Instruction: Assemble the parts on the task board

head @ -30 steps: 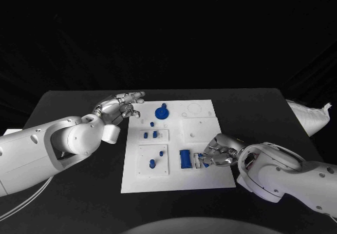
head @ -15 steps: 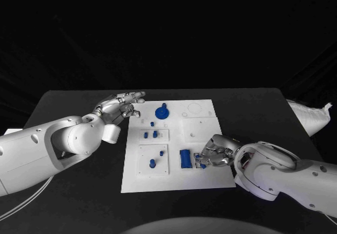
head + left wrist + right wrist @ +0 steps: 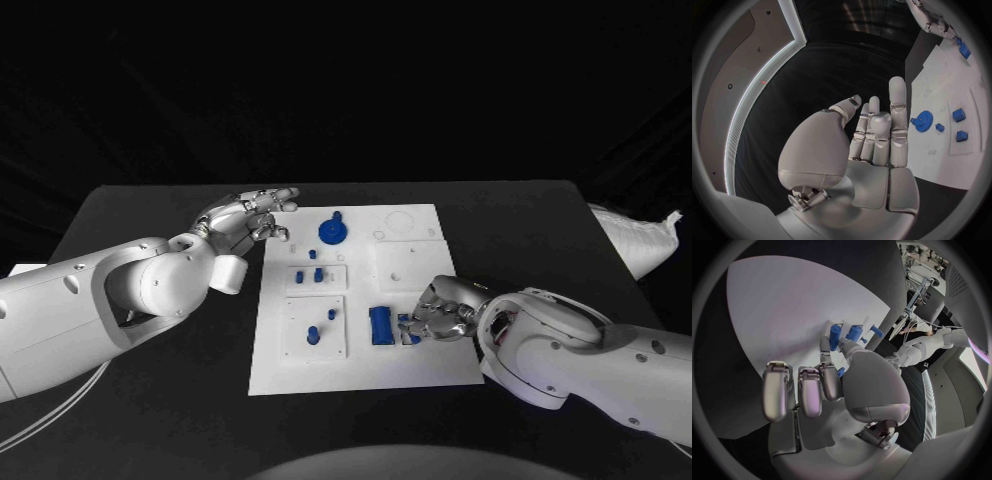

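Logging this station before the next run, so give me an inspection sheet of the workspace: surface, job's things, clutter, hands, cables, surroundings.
Surface: black table, bare around the board.
Job's things: white task board mid-table; blue gear near its far end; small blue pegs; blue block beside the right hand.
Clutter: white bag at the table's right edge.
Hands: left hand off the board's far left corner, fingers apart, holding nothing; right hand over the board at the blue block, grasp unclear.
Cables: pale cable under the left arm.
Surroundings: dark backdrop.
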`<state>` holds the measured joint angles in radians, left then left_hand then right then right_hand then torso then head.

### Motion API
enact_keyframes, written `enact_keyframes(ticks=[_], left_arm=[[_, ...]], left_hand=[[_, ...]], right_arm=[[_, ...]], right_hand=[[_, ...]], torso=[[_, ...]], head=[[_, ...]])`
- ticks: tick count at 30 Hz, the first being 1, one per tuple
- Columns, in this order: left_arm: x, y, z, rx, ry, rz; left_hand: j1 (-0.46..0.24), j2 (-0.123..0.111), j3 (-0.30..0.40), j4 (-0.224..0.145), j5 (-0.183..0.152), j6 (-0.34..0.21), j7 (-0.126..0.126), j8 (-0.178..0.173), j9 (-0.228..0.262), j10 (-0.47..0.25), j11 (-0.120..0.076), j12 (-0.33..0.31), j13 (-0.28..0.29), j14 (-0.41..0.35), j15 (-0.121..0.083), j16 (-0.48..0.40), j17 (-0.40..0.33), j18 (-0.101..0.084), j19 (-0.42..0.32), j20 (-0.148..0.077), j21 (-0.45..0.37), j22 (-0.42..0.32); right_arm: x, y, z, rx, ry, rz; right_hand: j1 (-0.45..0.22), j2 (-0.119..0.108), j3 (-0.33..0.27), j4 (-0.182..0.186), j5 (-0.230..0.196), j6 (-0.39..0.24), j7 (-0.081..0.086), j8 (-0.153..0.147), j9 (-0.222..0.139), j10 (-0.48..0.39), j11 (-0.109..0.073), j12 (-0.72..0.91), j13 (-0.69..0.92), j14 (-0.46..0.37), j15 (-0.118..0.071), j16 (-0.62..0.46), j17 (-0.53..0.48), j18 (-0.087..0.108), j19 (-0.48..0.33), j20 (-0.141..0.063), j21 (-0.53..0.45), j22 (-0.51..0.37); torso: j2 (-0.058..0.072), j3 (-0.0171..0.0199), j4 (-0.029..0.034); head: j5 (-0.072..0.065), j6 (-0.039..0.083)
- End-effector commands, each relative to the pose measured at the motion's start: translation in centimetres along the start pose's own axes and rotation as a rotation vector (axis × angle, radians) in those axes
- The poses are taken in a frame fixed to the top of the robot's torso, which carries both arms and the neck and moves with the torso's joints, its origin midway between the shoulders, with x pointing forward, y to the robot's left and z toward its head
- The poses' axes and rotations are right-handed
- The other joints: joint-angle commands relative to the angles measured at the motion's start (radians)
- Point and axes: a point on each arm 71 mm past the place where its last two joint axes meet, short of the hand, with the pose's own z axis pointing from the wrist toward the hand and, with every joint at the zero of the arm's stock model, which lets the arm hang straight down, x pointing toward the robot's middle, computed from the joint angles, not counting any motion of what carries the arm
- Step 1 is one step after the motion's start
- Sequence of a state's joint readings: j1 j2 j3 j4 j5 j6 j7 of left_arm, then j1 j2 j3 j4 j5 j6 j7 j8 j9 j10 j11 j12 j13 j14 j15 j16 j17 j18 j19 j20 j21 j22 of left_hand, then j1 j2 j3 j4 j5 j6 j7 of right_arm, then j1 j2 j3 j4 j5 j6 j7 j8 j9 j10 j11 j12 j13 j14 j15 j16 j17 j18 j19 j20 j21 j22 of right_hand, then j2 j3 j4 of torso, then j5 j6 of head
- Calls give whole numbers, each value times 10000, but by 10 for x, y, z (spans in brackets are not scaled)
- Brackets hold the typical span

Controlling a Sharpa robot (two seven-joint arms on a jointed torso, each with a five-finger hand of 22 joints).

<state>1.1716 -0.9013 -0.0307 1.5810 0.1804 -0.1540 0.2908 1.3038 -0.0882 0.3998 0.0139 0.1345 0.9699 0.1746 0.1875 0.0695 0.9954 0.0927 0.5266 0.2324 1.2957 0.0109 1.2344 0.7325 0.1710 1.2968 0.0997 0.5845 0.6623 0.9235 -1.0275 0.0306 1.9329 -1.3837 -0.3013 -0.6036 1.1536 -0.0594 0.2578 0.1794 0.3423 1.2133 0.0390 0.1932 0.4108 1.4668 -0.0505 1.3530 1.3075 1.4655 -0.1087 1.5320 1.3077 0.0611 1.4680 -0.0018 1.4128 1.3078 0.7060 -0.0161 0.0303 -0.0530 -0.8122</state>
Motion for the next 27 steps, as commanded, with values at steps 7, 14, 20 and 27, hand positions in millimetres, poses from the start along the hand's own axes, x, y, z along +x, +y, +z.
enact_keyframes(ticks=[7,14,20,27], left_arm=[[3,-1,0,31,229,-32],[3,-1,0,27,229,-32],[2,-1,0,25,222,-30],[2,-1,0,25,212,-27]], left_hand=[[-10,25,-9,6,2,-67,13,64,7,-73,12,44,13,-77,-10,34,-9,104,-7,70,-51,-16],[-10,25,-9,6,2,-67,13,64,7,-73,12,44,13,-77,-10,34,-9,104,-7,70,-51,-16],[-19,27,-15,13,1,-75,16,71,6,-82,15,55,11,-83,-8,31,-23,103,-8,71,-53,-17],[-19,27,-15,13,1,-75,16,71,6,-82,15,55,11,-83,-8,31,-23,103,-8,71,-53,-17]], right_arm=[[5,4,0,-174,268,-561],[5,4,1,-201,231,-602],[4,3,1,-215,110,-668],[2,2,-1,-257,-4,-762]], right_hand=[[-282,163,-177,156,-107,386,-314,201,202,651,-127,312,1580,955,-135,97,2132,-121,337,-115,132,423],[-742,201,-518,538,-382,354,-312,315,371,670,-126,339,1614,957,-139,106,2148,-126,342,-129,146,447],[-1414,101,-1391,1082,-1244,300,-341,425,556,678,-147,336,1638,957,-153,108,2154,-125,339,-139,145,455],[-1604,154,-1985,1092,-1884,238,-343,488,688,680,-150,316,1649,957,-159,107,2154,-124,335,-147,141,459]], torso=[[0,-4,-2],[-3,-4,-1],[-5,3,-1],[-4,8,-11]], head=[[21,-9],[17,-18],[14,-16],[16,-14]])
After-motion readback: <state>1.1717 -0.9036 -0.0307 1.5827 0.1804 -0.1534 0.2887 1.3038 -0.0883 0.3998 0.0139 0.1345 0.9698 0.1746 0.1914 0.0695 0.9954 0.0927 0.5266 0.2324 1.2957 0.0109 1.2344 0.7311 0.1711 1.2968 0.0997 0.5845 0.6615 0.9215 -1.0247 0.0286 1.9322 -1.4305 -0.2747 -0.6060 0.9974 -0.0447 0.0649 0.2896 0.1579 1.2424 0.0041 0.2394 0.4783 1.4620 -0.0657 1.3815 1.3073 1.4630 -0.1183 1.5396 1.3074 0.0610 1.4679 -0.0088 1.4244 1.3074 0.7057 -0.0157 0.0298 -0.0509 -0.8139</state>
